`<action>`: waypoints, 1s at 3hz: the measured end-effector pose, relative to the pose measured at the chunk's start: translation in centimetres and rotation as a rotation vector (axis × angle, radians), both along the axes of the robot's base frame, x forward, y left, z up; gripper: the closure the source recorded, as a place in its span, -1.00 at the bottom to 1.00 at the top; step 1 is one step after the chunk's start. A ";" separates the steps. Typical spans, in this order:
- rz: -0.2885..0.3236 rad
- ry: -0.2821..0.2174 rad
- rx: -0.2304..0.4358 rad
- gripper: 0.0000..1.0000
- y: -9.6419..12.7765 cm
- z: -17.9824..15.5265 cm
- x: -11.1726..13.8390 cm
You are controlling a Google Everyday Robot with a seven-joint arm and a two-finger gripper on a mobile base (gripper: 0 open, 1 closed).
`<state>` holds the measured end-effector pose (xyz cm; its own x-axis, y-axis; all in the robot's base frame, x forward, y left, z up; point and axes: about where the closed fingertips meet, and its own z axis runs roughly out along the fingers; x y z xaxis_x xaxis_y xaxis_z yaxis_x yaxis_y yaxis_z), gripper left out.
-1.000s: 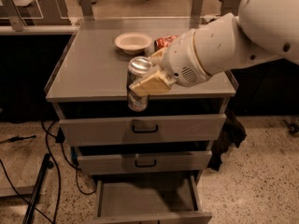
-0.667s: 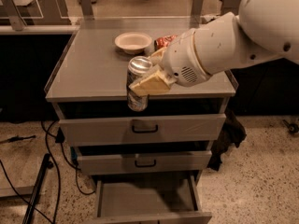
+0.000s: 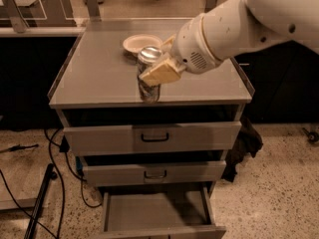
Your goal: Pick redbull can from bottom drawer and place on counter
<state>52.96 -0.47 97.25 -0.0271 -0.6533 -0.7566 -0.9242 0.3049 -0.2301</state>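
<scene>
The two-finger gripper (image 3: 153, 72) grasps the slim silver-grey redbull can (image 3: 148, 90) upright at the front edge of the flat grey counter (image 3: 99, 78), likely ready to set it down. I cannot tell whether its base touches. Far below the counter, the shallow grey bottom drawer (image 3: 154, 214) stands pulled out.

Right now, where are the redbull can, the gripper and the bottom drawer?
redbull can (image 3: 149, 55): camera view, on its silvery top.
gripper (image 3: 155, 74): camera view, at its grasp on the can, over the front of the counter (image 3: 99, 73).
bottom drawer (image 3: 154, 210): camera view, on its bare grey floor.
</scene>
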 end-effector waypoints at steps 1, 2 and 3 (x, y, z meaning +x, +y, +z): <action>-0.021 -0.009 -0.010 1.00 -0.4 0.8 3.0; -0.038 0.004 -0.008 1.00 -0.3 1.0 5.5; -0.042 0.043 -0.003 1.00 0.3 0.0 7.1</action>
